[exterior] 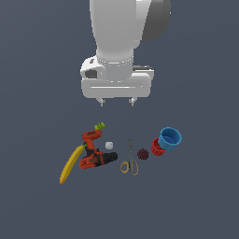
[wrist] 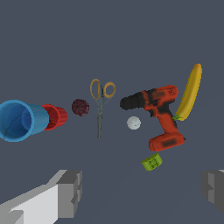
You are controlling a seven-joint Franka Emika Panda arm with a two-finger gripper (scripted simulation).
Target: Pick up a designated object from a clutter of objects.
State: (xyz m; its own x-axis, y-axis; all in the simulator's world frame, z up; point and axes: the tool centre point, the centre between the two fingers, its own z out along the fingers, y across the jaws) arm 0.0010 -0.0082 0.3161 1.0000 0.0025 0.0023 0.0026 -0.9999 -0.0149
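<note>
— Gripper (exterior: 116, 101) status?

— Hanging above the clutter with its two fingers (wrist: 70, 192) spread wide and nothing between them. It touches none of the items.

— Where is the drill (exterior: 94, 151)?

— Lying on its side on the dark surface, toward the exterior view's left of the group. Its black chuck points toward the scissors (exterior: 129, 162), and its red-orange handle runs toward the small green piece (exterior: 99, 126).

— What sits around it?

— The yellow banana (exterior: 71, 164) lies just beside it on the exterior view's left, its upper end touching or nearly touching the drill's body; which one I cannot tell. The white ball (exterior: 109, 145) rests just off the chuck. The dark red berry (exterior: 143, 154) is beyond the scissors, then the red cup (exterior: 158, 147) and blue cup (exterior: 170, 138) standing upright, the red one seated against the blue.
</note>
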